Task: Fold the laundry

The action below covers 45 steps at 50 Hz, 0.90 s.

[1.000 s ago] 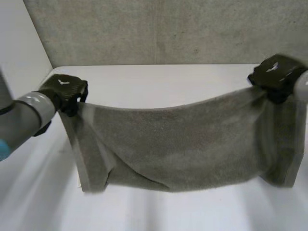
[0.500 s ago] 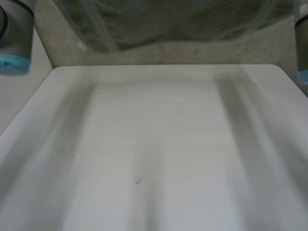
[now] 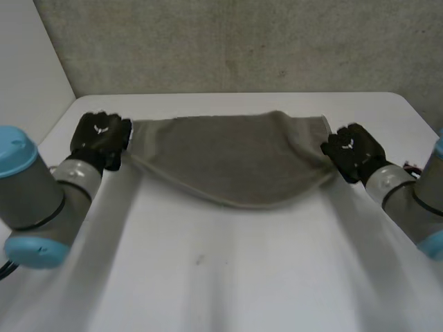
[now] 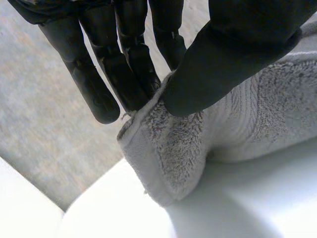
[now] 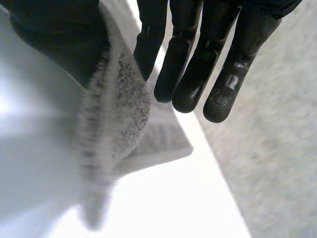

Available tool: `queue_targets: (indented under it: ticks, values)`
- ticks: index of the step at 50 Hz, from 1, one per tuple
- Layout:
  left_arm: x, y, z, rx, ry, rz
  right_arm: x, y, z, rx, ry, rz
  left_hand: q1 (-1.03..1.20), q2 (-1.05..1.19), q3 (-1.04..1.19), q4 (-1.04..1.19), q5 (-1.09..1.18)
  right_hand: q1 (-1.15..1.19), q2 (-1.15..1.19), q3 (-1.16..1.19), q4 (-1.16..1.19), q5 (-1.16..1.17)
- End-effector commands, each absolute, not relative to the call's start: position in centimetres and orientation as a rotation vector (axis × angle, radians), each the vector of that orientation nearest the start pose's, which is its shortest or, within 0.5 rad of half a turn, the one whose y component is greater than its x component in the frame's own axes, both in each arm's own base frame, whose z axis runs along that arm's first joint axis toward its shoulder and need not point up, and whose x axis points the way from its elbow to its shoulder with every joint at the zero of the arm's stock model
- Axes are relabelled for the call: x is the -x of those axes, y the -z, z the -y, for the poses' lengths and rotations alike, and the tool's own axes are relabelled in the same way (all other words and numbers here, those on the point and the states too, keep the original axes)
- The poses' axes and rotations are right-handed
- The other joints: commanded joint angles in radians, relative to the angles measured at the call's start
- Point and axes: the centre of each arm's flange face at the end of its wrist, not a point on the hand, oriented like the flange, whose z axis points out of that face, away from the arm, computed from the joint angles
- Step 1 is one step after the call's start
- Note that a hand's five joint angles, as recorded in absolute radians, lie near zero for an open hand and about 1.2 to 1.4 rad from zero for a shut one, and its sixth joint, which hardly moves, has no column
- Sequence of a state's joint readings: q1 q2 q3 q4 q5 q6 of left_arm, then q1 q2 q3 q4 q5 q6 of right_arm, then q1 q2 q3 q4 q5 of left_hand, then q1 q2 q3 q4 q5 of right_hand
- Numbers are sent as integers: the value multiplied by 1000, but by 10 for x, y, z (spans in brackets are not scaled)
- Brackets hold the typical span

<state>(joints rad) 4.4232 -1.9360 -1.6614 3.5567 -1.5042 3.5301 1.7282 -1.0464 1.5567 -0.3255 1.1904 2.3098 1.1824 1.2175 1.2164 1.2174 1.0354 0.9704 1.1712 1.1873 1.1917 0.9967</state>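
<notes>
Towel point(image 3: 228, 155) is hanging stretched above the tabletop point(image 3: 228, 277), with the left hand point(image 3: 100, 138) and the right hand point(image 3: 353, 151) each pinching one of its far corners. Spreading looks unfinished, so the next move is probably laying the towel down on the tabletop.

left hand point(image 3: 100, 138) and right hand point(image 3: 354, 151) were held wide apart, each pinching a towel point(image 3: 228, 159) corner against its thumb.

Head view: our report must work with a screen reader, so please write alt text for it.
A grey towel is stretched between two black robot hands over the far half of a white table, the left hand pinching one end and the right hand the other. Its near edge curves toward the camera.
</notes>
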Motion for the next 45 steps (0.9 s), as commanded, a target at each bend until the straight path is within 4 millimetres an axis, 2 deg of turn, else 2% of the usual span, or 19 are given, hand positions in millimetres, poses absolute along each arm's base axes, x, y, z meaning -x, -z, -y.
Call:
queue_targets:
  ticks: [1,2,3,7,13,16,18,21,23,24,26,27,32,33,36,42,43,44,45]
  values:
    - [206,-217,253,-859,1926,-2252,-189,-200,301,1605,1730,-2259,214,179,180,179,186,426,225,209,205,225]
    - [202,-222,236,-907,1849,-2281,-183,-210,289,1651,1638,-2293,214,179,180,179,186,426,225,209,205,225]
    - [202,-222,236,-908,1848,-2281,-183,-211,289,1651,1637,-2294,214,179,180,179,186,426,225,209,205,225]
    - [193,-235,199,-1056,1641,-2324,-168,-240,262,1801,1477,-2318,214,179,180,179,186,426,225,209,205,225]
    - [194,-245,205,-1068,1712,-2237,-167,-253,271,1894,1605,-2262,214,179,180,179,186,426,225,209,205,225]
    - [199,-247,220,-1054,1796,-2172,-167,-242,286,1873,1654,-2260,214,179,180,179,186,426,225,209,205,225]
    - [208,-234,241,-1064,1823,-2147,-171,-217,309,1851,1673,-2260,214,179,180,179,186,426,225,209,205,225]
    - [212,-228,254,-1062,1837,-2135,-176,-209,319,1856,1713,-2243,214,179,180,179,186,426,225,209,205,225]
    - [221,-216,282,-1051,1857,-2123,-196,-196,334,1881,1802,-2207,214,179,180,179,186,426,225,209,205,225]
    - [221,-216,282,-1051,1858,-2123,-196,-196,334,1881,1802,-2207,214,179,180,179,186,426,225,209,205,225]
    - [236,-203,308,-1068,1886,-2100,-207,-178,356,1863,1910,-2245,214,179,180,179,186,426,225,209,205,225]
    - [236,-203,309,-1068,1886,-2100,-207,-178,356,1863,1910,-2245,214,179,180,179,186,426,225,209,205,225]
    - [260,-174,351,-1088,1919,-2075,-221,-156,394,1779,2232,-2161,214,179,180,179,186,426,225,209,205,225]
    - [260,-174,352,-1088,1919,-2075,-221,-156,394,1778,2233,-2160,214,179,180,179,186,426,225,209,205,225]
    - [269,-165,368,-1088,1955,-2038,-233,-145,413,1732,2464,-2028,214,179,180,179,186,426,225,209,205,225]
    - [282,-154,389,-1066,2017,-1976,-236,-128,426,1702,2540,-1997,214,179,180,179,186,426,225,209,205,225]
    - [282,-152,390,-1060,2010,-1979,-237,-123,426,1705,2529,-2006,124,89,90,89,97,-317,-518,-534,-539,-518]
    - [282,-149,389,-1059,2000,-1986,-239,-120,425,1703,2521,-2018,-612,-647,-646,-647,-640,-796,-997,-1013,-1017,-997]
    - [282,-149,389,-1059,2000,-1986,-239,-120,425,1703,2521,-2018,-619,-655,-653,-654,-647,-796,-997,-1013,-1017,-997]
